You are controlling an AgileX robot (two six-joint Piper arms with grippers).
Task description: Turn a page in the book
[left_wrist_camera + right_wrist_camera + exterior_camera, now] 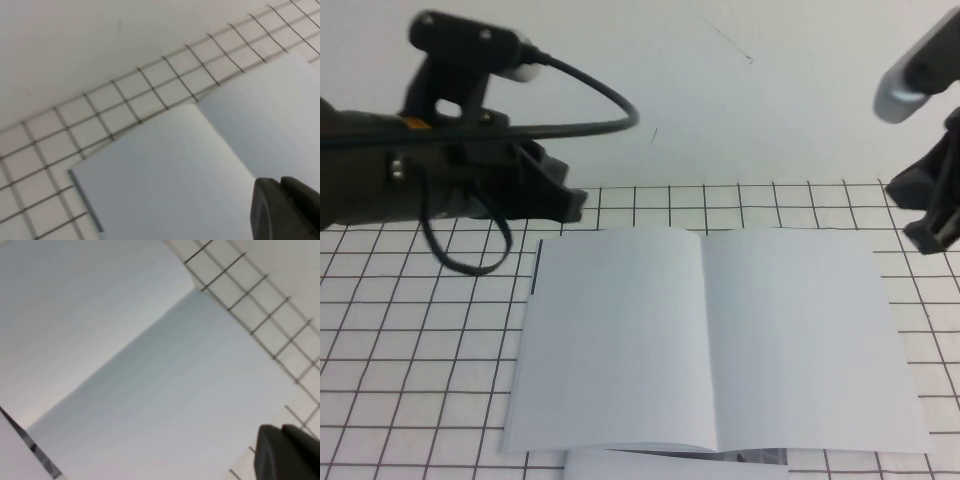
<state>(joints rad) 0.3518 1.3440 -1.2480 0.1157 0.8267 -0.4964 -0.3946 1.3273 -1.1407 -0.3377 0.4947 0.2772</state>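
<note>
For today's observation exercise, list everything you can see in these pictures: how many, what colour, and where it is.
book: one, white blank pages, lying open flat on the table's middle.
second booklet: one, white edge, under the book's near edge.
table: one, white with black grid lines, plain white farther back.
cable: one, black, looping from the left arm.
left gripper: one, black, above the book's far left corner.
right gripper: one, black, shut, beyond the book's far right corner.

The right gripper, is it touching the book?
Apart. In the high view, the right gripper hangs beyond the book's far right corner, with grid between.
</note>
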